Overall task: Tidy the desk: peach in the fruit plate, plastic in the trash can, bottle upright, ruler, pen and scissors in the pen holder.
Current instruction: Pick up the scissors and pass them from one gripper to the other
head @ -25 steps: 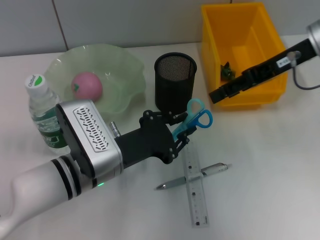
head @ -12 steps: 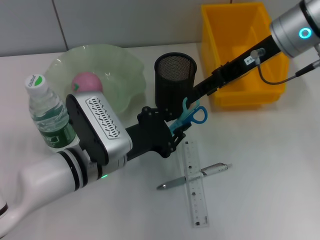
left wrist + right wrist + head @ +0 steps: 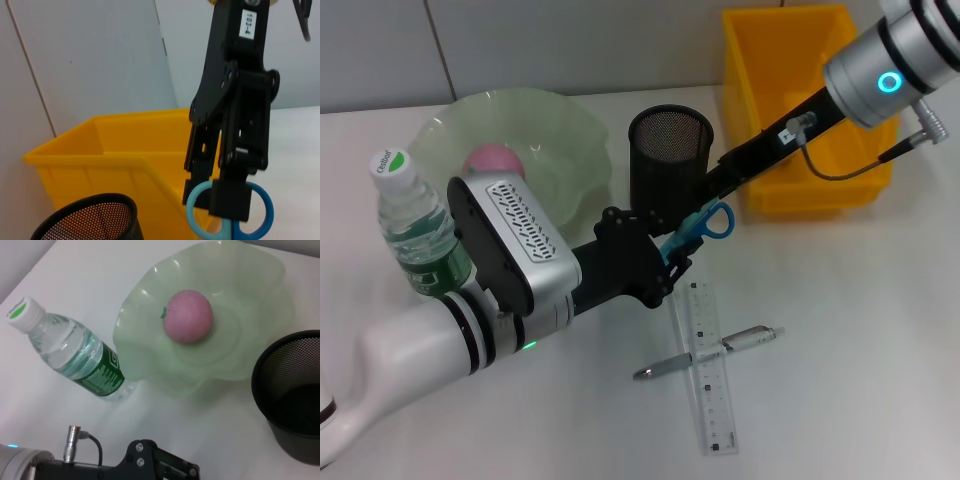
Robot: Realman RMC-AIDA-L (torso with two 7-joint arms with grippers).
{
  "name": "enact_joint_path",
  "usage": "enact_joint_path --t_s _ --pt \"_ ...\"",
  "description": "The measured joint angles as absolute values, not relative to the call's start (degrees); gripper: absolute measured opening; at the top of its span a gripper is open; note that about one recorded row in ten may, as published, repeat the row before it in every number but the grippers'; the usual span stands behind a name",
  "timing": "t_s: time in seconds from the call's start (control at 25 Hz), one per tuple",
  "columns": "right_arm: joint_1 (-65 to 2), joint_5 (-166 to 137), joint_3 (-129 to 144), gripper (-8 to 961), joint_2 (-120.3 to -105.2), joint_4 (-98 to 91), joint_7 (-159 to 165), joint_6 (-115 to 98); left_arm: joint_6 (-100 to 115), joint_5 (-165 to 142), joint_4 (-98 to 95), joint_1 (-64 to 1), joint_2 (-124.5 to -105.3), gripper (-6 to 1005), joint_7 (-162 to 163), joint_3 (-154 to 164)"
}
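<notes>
Head view: my left gripper (image 3: 672, 262) holds the blue-handled scissors (image 3: 702, 226) by the blades, handles raised just beside the black mesh pen holder (image 3: 669, 160). My right gripper (image 3: 712, 187), which a second ago hung over the yellow plastic trash bin (image 3: 798, 108), has swung across and now reaches the scissor handles, so a hand-over between arms appears to be under way. The clear plastic ruler (image 3: 704, 365) and silver pen (image 3: 707, 351) lie crossed on the white desk (image 3: 850, 340), not yet stored. The pink peach (image 3: 492, 160) already sits in the pale green glass fruit plate (image 3: 575, 140), and the clear water bottle (image 3: 415, 235) stands upright.

Left wrist view: my right gripper's black fingers (image 3: 231, 192) straddle the blue handle loops, one in front and one behind; I cannot tell whether they have closed.

Right wrist view: peach in plate, bottle upright beside it, pen holder empty as far as visible. Scissors must next be released above the holder.
</notes>
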State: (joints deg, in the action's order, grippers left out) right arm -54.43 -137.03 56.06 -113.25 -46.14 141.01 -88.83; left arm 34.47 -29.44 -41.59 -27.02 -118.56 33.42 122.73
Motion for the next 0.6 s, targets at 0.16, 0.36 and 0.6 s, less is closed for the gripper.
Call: enact_joint_path --t_s 0.16,0.36,0.6 --pt "-55.25 -137.04 56.86 680 -113.41 -44.09 140.72 -87.33 34.95 -29.44 -41.65 -27.10 -118.52 313 33.97 122.66" --pt "-55.35 -137.03 57.52 678 -113.56 -43.59 140.59 -86.34 35.04 -29.44 -41.63 -27.25 -118.55 315 34.12 122.17" --pt "-55.36 -137.03 57.57 676 -113.66 -43.53 140.52 -86.13 34.83 -29.44 -41.13 -27.64 -118.56 317 34.99 122.02"
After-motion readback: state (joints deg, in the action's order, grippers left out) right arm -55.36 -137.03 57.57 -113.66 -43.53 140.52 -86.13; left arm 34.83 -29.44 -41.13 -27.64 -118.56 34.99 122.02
